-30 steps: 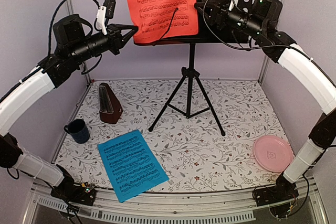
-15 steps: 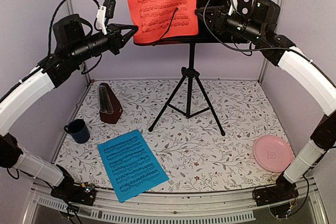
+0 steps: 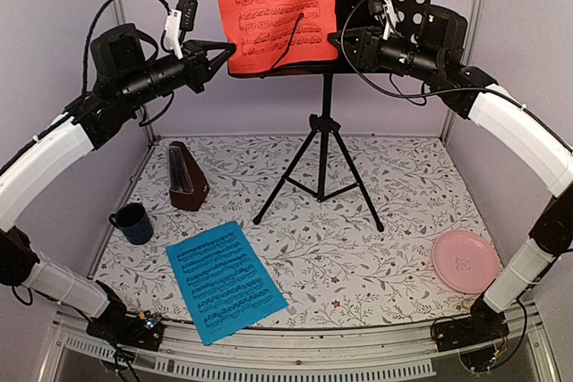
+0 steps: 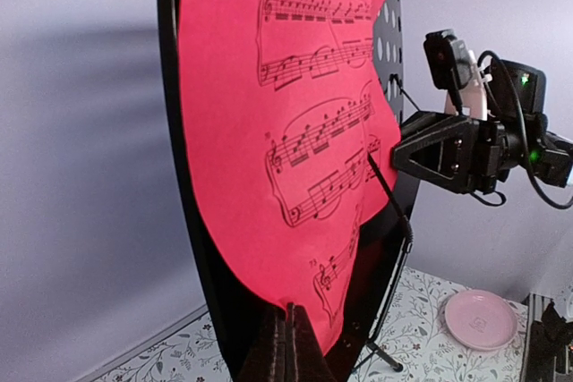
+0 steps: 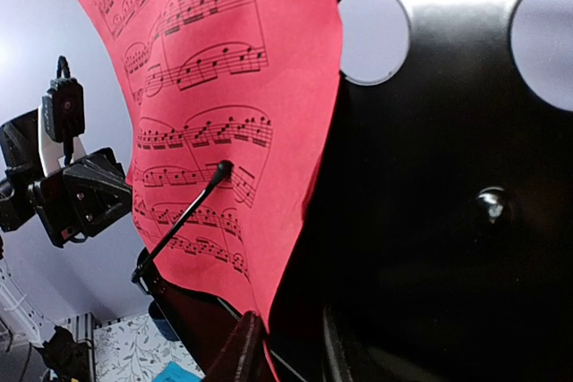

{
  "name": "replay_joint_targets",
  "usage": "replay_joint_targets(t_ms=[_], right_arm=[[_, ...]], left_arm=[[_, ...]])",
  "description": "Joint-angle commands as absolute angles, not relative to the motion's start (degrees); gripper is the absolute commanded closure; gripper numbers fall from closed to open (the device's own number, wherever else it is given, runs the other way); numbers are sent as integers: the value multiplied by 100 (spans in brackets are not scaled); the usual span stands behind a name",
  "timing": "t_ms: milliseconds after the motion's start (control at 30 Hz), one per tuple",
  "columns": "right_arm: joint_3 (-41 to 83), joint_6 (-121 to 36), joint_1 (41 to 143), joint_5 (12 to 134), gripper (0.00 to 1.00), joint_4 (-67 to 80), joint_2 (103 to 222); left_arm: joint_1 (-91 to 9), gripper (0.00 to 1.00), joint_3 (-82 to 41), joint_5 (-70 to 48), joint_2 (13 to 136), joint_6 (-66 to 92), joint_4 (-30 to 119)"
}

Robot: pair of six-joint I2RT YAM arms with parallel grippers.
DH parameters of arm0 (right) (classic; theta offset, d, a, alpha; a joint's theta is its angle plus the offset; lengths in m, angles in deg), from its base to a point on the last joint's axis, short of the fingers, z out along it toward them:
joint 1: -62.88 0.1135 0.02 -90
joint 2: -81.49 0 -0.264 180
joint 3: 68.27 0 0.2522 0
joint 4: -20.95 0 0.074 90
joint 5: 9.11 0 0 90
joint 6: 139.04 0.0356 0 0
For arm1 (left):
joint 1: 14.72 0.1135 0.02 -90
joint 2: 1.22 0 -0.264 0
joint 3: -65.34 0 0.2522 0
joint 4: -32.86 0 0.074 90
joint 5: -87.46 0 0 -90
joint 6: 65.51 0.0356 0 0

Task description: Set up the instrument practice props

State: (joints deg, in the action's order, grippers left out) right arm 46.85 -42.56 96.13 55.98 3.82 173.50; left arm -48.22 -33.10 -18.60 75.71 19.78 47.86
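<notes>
On the stand (image 3: 327,109), count one red sheet (image 3: 273,6). It rests upright against the left half of the stand's perforated desk, with its lower edge on the ledge. The right half of the desk is bare.

Count two sheets in all. The second, one cyan sheet (image 3: 224,279), lies flat on the table (image 3: 403,185), in front of the stand and to its left.

Count one metronome (image 3: 186,176). It stands upright to the left of the stand's tripod legs, apart from them. One mug (image 3: 134,221) sits further left of the stand and nearer to you. One plate (image 3: 466,259) lies to the stand's front right, well apart.

Count two grippers, one at each side of the stand's ledge:
- Left gripper (image 4: 286,351): fingers (image 4: 273,360) pressed together, tips gripping the red sheet's lower left edge.
- Right gripper (image 5: 285,346): fingers (image 5: 240,346) slightly apart, with the red sheet's lower right edge between them. They do not pinch it.
</notes>
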Motion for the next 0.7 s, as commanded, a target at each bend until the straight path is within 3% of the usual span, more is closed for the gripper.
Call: replay_joint_targets(t_ms=[0, 100, 667], right_arm=[[4584, -4183, 9592, 5547, 88, 367, 17303], [4570, -4200, 9585, 5587, 100, 356, 17284], [4232, -4359, 9591, 6079, 100, 191, 17047]], left_arm=[[-4786, 100, -3463, -1904, 7607, 2001, 4689], [-4785, 100, -3455, -1856, 7582, 2007, 4693], [-4785, 100, -3453, -1609, 7589, 2052, 4707]])
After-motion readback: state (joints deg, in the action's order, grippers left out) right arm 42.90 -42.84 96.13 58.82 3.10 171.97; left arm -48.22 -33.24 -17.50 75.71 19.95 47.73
